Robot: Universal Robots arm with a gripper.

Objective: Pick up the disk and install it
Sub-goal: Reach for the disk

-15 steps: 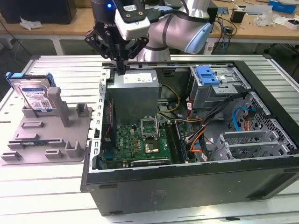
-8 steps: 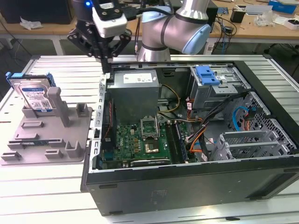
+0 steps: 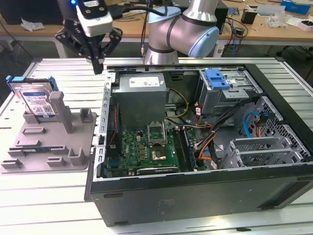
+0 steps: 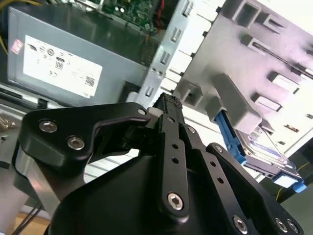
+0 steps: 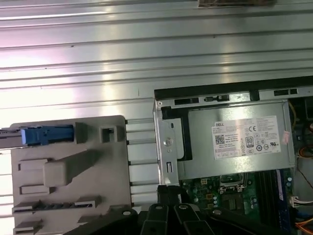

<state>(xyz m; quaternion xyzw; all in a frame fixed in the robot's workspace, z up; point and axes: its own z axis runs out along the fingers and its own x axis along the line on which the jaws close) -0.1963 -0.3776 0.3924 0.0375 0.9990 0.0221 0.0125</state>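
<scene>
Progress: pick not yet made, install not yet made.

The disk (image 3: 35, 98) is standing on edge at the far end of the grey holder (image 3: 54, 142), at the exterior view's left, label facing the camera and blue rails framing it. The holder is lying on the slatted tabletop (image 3: 49, 196) just beside the open case (image 3: 195, 196). In the second wrist view the disk (image 4: 266, 154) is showing behind the holder's posts (image 4: 244, 73). In the first wrist view its blue rail (image 5: 44, 135) is showing at the holder's (image 5: 68, 171) edge.

The pincer (image 3: 98, 64) is hanging above the tabletop near the case's back corner, fingers pointing down. It is between holder and case, apart from the disk and touching nothing. In both wrist views (image 4: 168, 103) (image 5: 168, 188) the fingers are looking pressed together with nothing between them.

Inside the case, the power supply (image 3: 139, 98) is sitting at the back. At the exterior view's right a drive cage (image 3: 234, 93) is carrying a bare blue bracket (image 3: 217, 78). No labelled silver body is showing there.

Judgement: both steps are remaining. The arm is appearing to be in approach, nearer the case than the disk.
</scene>
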